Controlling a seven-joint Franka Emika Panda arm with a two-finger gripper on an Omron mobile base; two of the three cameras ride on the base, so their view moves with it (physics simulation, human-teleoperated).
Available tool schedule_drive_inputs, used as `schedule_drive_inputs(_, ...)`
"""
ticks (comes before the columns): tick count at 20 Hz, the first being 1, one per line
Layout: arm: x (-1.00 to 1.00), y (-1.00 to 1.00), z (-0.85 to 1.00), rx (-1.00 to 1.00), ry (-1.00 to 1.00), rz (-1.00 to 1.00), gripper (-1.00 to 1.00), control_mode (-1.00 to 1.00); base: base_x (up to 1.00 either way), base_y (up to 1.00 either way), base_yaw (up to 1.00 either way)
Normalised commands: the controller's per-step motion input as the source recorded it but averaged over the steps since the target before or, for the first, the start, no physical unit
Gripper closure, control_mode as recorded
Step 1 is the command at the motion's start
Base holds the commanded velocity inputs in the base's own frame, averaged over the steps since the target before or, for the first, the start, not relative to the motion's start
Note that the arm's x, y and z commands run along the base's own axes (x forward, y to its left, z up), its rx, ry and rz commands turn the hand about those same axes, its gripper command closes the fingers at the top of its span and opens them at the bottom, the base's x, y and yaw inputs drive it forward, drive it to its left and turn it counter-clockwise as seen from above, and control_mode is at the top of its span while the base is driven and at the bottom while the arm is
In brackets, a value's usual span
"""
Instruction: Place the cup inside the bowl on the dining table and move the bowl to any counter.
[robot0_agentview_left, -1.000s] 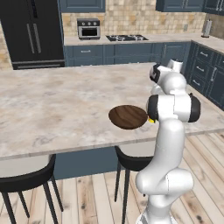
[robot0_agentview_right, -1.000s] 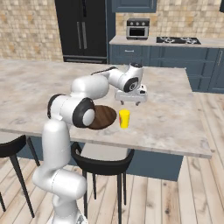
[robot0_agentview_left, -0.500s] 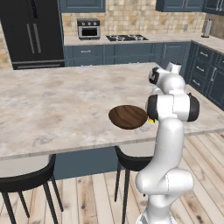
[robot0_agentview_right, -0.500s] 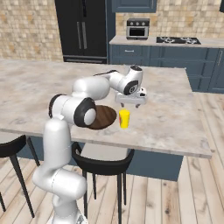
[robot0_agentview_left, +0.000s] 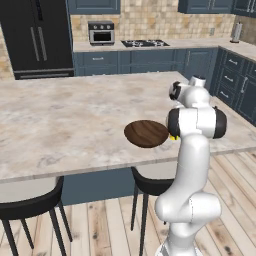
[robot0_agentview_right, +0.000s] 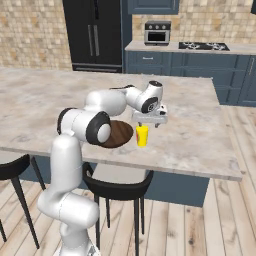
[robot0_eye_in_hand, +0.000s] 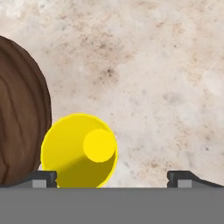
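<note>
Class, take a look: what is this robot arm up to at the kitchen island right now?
The robot arm holds its open gripper just above the yellow cup, which stands upright on the marble dining table beside the wooden bowl. Nothing is gripped yet. From the hand view, the cup sits off to one side between the fingertips, so it looks poised to grasp it.

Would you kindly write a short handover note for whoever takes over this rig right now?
Gripper: open, holding nothing, poised just above the cup.
Cup: upright on the dining table, right beside the bowl, not in it.
Bowl: on the table near its front edge, nothing in it.
Done: arm brought over the cup.
Left: grasp the cup, put it in the bowl, then carry the bowl to the counter along the back wall.
</note>
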Motion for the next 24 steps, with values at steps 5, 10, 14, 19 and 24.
schedule_drive_inputs(5,0.01,0.0,-0.23,0.0,0.0,0.0,-1.0,-1.0,0.0,0.0,0.0)
schedule_drive_inputs(10,0.04,0.0,-0.18,0.0,0.0,0.0,-1.0,-1.0,0.0,0.0,0.0)
schedule_drive_inputs(14,0.03,0.0,-0.14,0.0,0.0,0.0,-1.0,-1.0,0.0,0.0,0.0)
schedule_drive_inputs(19,0.01,0.0,-0.14,0.0,0.0,0.0,-1.0,-1.0,0.0,0.0,0.0)
schedule_drive_inputs(24,0.03,0.0,-0.12,0.0,0.0,0.0,-1.0,-1.0,0.0,0.0,0.0)
